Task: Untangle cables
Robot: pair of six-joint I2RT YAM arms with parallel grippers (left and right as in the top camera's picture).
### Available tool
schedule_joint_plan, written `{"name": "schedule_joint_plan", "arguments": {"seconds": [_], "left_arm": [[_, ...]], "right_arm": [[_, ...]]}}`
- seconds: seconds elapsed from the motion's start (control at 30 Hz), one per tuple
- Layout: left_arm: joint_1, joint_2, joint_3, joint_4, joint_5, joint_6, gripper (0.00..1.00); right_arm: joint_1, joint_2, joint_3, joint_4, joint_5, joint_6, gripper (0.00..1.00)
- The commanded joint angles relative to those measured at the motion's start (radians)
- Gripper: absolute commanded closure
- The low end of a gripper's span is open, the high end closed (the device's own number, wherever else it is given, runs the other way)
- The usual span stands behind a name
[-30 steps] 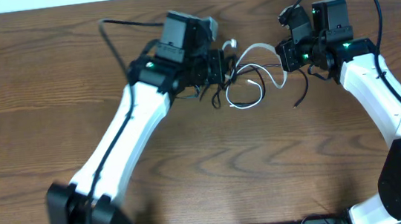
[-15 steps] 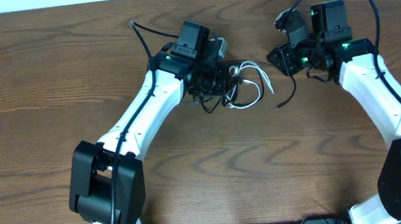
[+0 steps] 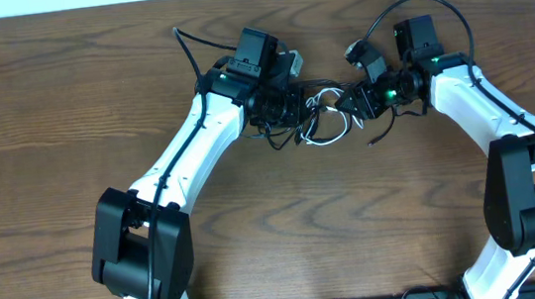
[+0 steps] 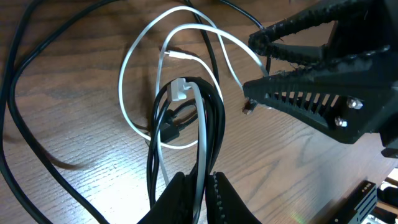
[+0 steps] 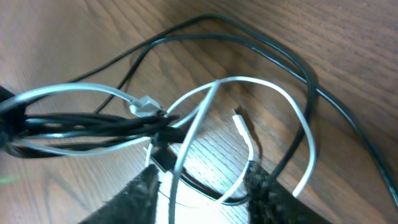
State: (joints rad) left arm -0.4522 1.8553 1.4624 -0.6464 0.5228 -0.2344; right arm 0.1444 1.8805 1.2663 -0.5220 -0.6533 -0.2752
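Left gripper [image 4: 196,186]: clenched on the cables [image 4: 202,165], with several black and white strands pinched together between the fingertips. The bunch runs straight out from the jaws, away from the wrist. Past the pinch the white cable [image 4: 198,130] opens into loops held up off the table [image 4: 68,124]. The white plug [image 4: 179,90] sits on top of the bunch. The black cable [image 4: 216,124] hugs the white one here, then swings wide round the left of this view.

Right gripper [image 5: 202,196]: released, jaws apart, gripping nothing. White strands cross the gap between its jaws but are not pinched. From the left wrist view its toothed fingers [image 4: 298,93] straddle the far edge of the white loop.

Key relation, overhead: the cables lie between the two grippers. The left one holds them from the robot's left; the right one is just beside them on the robot's right. The long axis of the bunch runs roughly along the line joining the grippers. The black plug [image 3: 374,141] trails loose on the near side, under the right gripper.

Judgement: the right arm is free and nearest the white loop. It looks set to close on a white strand and pull right while the left anchors. Risk: catching a black strand along with the white.
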Motion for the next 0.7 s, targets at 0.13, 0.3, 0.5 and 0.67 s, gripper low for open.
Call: {"name": "schedule_joint_plan", "arguments": {"seconds": [0.13, 0.3, 0.5, 0.67], "left_arm": [[0.006, -0.008, 0.006, 0.000, 0.013, 0.016, 0.86], [0.006, -0.008, 0.006, 0.000, 0.013, 0.016, 0.87], [0.006, -0.008, 0.006, -0.001, 0.013, 0.013, 0.79], [0.006, -0.008, 0.006, -0.001, 0.012, 0.013, 0.62]], "right_arm": [[0.011, 0.001, -0.002, 0.002, -0.037, -0.017, 0.87], [0.016, 0.001, -0.002, -0.002, 0.042, 0.023, 0.99], [-0.011, -0.075, 0.013, -0.011, 0.086, 0.073, 0.99], [-0.027, -0.274, 0.045, -0.013, 0.086, 0.092, 0.99]]}}
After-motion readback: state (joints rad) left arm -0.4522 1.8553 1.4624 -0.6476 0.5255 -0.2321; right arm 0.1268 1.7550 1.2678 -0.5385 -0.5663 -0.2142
